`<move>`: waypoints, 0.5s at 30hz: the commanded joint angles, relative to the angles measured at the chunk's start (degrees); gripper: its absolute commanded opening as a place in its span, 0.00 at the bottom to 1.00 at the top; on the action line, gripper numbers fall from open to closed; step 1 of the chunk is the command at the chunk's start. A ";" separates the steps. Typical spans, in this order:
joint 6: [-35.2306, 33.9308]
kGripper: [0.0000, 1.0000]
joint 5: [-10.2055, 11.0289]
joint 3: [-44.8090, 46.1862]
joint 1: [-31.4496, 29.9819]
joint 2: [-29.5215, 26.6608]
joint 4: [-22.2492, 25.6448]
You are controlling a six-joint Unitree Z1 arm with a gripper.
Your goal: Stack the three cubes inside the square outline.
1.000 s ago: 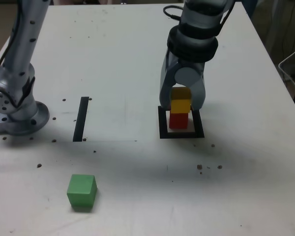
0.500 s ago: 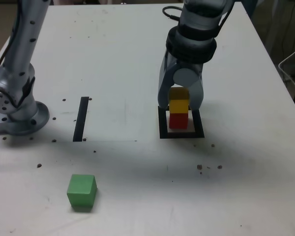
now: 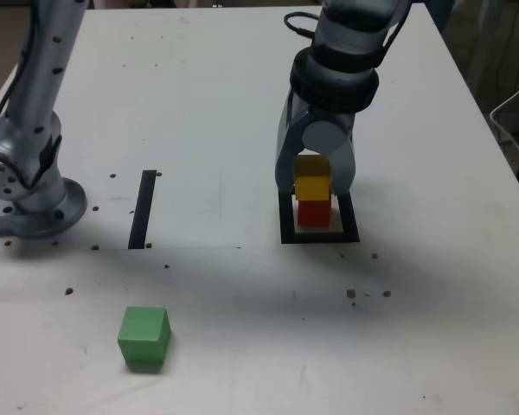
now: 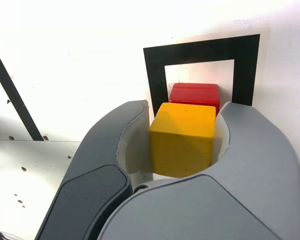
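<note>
Claw (image 4: 185, 105) grasped yellow cube (image 4: 182, 145) over red cube (image 3: 314, 214), seemingly aligning second layer; red sat within square outline (image 3: 320, 237) as base; green cube (image 3: 144, 335) lay apart, presumably for top.

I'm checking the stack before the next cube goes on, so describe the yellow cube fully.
The yellow cube is plain, matte, with slightly rounded edges. It sits between the fingers of the gripper, above the red cube, slightly offset from it in the exterior view. Whether they touch is unclear.
</note>
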 commanded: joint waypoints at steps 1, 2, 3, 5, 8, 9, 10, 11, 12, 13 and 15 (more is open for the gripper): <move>0.36 0.85 0.00 0.25 -0.04 0.06 -0.38; 0.44 0.91 0.11 0.28 -0.04 0.02 -0.47; 0.48 0.95 0.27 0.29 -0.04 -0.04 -0.51; 0.49 0.99 0.59 0.34 -0.03 -0.11 -0.52; 0.50 1.00 0.91 0.46 -0.03 -0.18 -0.52; 0.50 1.00 0.97 0.52 -0.02 -0.21 -0.52; 0.50 1.00 1.00 0.59 -0.02 -0.23 -0.52; 0.50 1.00 1.03 0.66 -0.02 -0.26 -0.52; 0.50 1.00 1.06 0.72 -0.02 -0.29 -0.52; 0.50 1.00 1.09 0.77 -0.02 -0.33 -0.52; 0.50 1.00 1.20 0.86 -0.02 -0.45 -0.50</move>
